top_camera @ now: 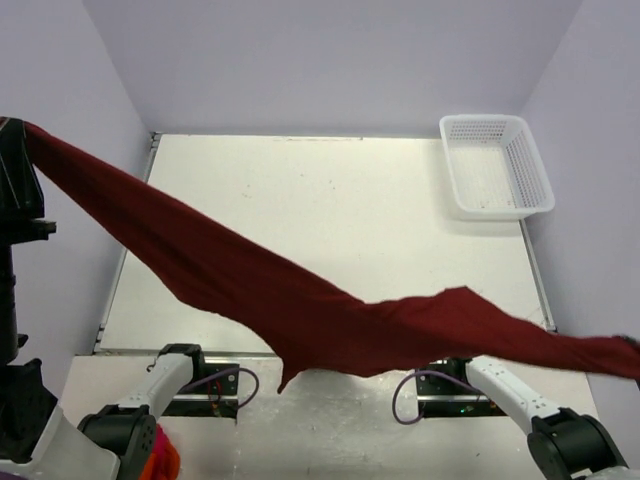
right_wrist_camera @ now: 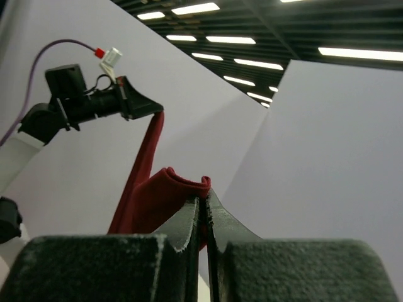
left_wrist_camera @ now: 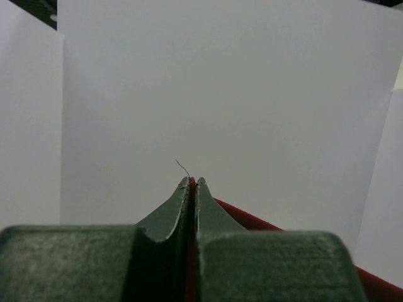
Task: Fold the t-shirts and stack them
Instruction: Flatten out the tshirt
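A dark maroon t-shirt (top_camera: 300, 300) hangs stretched in the air above the table, from the upper left to the lower right of the top view. My left gripper (top_camera: 20, 135) is raised high at the far left and is shut on one end of it; in the left wrist view the gripper (left_wrist_camera: 192, 184) pinches red cloth (left_wrist_camera: 252, 220). My right gripper (top_camera: 630, 350) is at the right edge, shut on the other end. In the right wrist view the gripper (right_wrist_camera: 203, 200) pinches a fold of the shirt (right_wrist_camera: 157, 201), which runs up to the left gripper (right_wrist_camera: 135, 104).
A white plastic basket (top_camera: 497, 165) stands at the table's back right corner. The white table (top_camera: 330, 210) lies under the hanging shirt. Bright orange and pink cloth (top_camera: 162, 455) shows at the bottom left by the left arm's base. Lilac walls close in the sides.
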Robot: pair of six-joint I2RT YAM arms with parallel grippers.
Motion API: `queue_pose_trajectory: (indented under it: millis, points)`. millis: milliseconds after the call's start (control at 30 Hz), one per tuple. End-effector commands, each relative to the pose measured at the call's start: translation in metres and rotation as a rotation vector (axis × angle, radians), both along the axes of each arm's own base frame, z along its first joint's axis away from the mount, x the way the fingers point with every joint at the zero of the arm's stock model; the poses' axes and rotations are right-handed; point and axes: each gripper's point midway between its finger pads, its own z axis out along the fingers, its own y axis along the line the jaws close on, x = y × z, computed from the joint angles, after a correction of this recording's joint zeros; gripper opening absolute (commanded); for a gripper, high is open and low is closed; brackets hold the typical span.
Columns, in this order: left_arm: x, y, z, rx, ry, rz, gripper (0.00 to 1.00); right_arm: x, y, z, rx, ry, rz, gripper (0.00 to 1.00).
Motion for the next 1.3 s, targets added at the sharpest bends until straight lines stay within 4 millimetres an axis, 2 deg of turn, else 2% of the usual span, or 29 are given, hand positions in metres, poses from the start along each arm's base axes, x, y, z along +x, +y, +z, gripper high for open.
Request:
queue_pose_trajectory:
  millis: [0, 100, 167, 333, 433, 500, 600, 633, 700, 767, 867, 933, 1033, 1067, 1133, 1167, 1200, 1267]
  points:
    - [-0.007, 0.000, 0.009, -0.002, -0.048, -0.005, 0.00, -0.021, 0.011, 0.001, -0.047, -0.037, 0.118, 0.00]
    - [-0.008, 0.001, 0.010, -0.005, -0.056, 0.000, 0.00, -0.017, 0.016, 0.004, -0.057, -0.030, 0.132, 0.00]
    - [0.002, 0.001, 0.007, -0.006, -0.033, 0.000, 0.00, -0.010, 0.018, 0.005, -0.062, -0.023, 0.138, 0.00]
    - [0.054, 0.003, -0.018, -0.012, 0.080, 0.012, 0.00, 0.049, 0.029, 0.012, -0.055, 0.070, 0.101, 0.00]
    - [0.065, -0.001, -0.020, -0.001, 0.096, -0.003, 0.00, 0.062, 0.033, 0.015, -0.068, 0.074, 0.103, 0.00]
    - [0.060, -0.008, -0.016, 0.019, 0.073, -0.041, 0.00, 0.062, 0.032, 0.018, -0.058, 0.069, 0.094, 0.00]
    - [0.034, -0.018, -0.002, 0.036, -0.006, -0.092, 0.00, 0.048, 0.030, 0.016, -0.060, 0.060, 0.112, 0.00]
    - [0.022, -0.019, 0.003, 0.034, -0.033, -0.105, 0.00, 0.029, 0.027, 0.015, -0.062, 0.022, 0.125, 0.00]
    - [0.001, -0.022, 0.010, 0.041, -0.077, -0.124, 0.00, 0.020, 0.028, 0.008, -0.068, 0.029, 0.154, 0.00]
    - [-0.022, -0.024, 0.015, 0.042, -0.116, -0.134, 0.00, -0.012, 0.024, 0.001, -0.084, -0.022, 0.189, 0.00]
    - [-0.038, -0.023, 0.017, 0.038, -0.150, -0.131, 0.00, -0.039, 0.021, -0.005, -0.103, -0.061, 0.220, 0.00]
    - [-0.041, -0.022, 0.018, 0.030, -0.158, -0.134, 0.00, -0.048, 0.022, -0.007, -0.113, -0.077, 0.233, 0.00]
    - [-0.039, -0.025, 0.020, 0.031, -0.161, -0.150, 0.00, -0.048, 0.025, -0.005, -0.121, -0.081, 0.230, 0.00]
    - [-0.034, -0.025, 0.019, 0.032, -0.155, -0.151, 0.00, -0.044, 0.026, -0.004, -0.125, -0.080, 0.230, 0.00]
    - [-0.023, -0.025, 0.016, 0.030, -0.145, -0.152, 0.00, -0.024, 0.031, 0.001, -0.127, -0.052, 0.224, 0.00]
    - [-0.007, -0.024, 0.009, 0.023, -0.112, -0.147, 0.00, -0.014, 0.032, 0.003, -0.125, -0.042, 0.218, 0.00]
    - [0.003, -0.024, 0.006, 0.019, -0.094, -0.144, 0.00, 0.012, 0.038, 0.007, -0.125, 0.000, 0.214, 0.00]
    - [0.044, -0.019, -0.012, -0.006, -0.006, -0.122, 0.00, 0.047, 0.042, 0.013, -0.105, 0.045, 0.175, 0.00]
